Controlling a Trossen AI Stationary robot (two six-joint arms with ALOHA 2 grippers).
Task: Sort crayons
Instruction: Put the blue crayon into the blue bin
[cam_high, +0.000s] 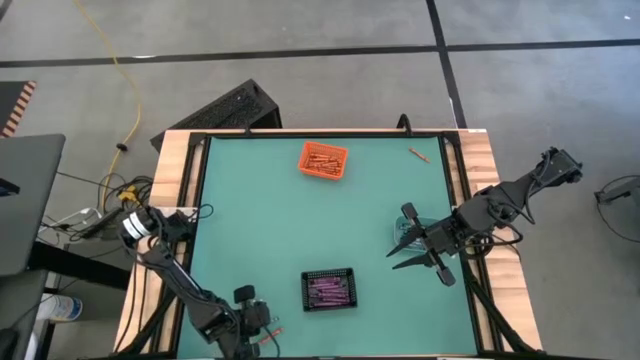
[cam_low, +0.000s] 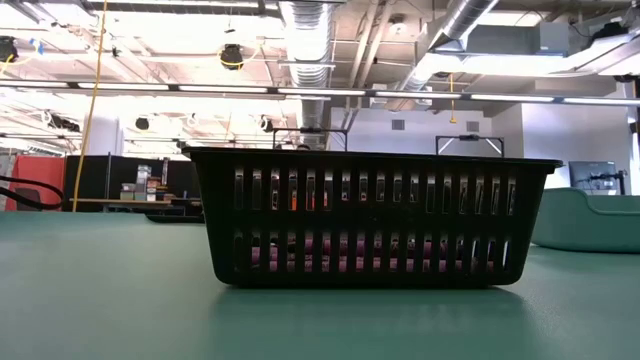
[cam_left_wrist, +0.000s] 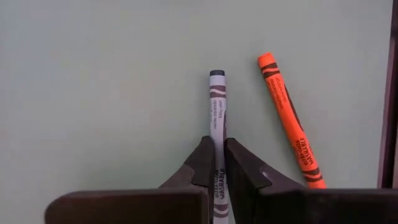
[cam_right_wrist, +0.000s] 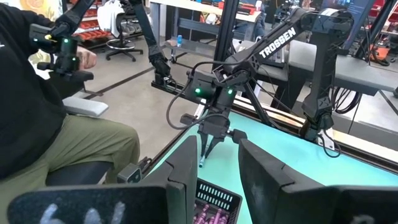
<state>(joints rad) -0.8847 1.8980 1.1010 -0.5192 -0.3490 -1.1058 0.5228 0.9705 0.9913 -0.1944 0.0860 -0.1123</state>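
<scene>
The left gripper (cam_left_wrist: 216, 163), near the black bin (cam_high: 328, 290) at the bench's (cam_high: 250, 200) front edge, had its jaws clenched on a grey crayon (cam_left_wrist: 217, 112) (an orange crayon (cam_left_wrist: 287, 118) lay just beside it). The hold sat near the middle, though the stick might still pivot or slip on lifting. The right gripper (cam_high: 408, 252), beyond the black bin, hung with jaws released. Counted: three bins, with an orange bin (cam_high: 323, 160) and a teal one (cam_low: 590, 220); one stray crayon (cam_high: 418, 153) beyond.

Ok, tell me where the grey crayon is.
The grey crayon is pinched in the left tool at the table's near-left corner, beside an orange crayon lying on the mat, left of the black bin.
</scene>
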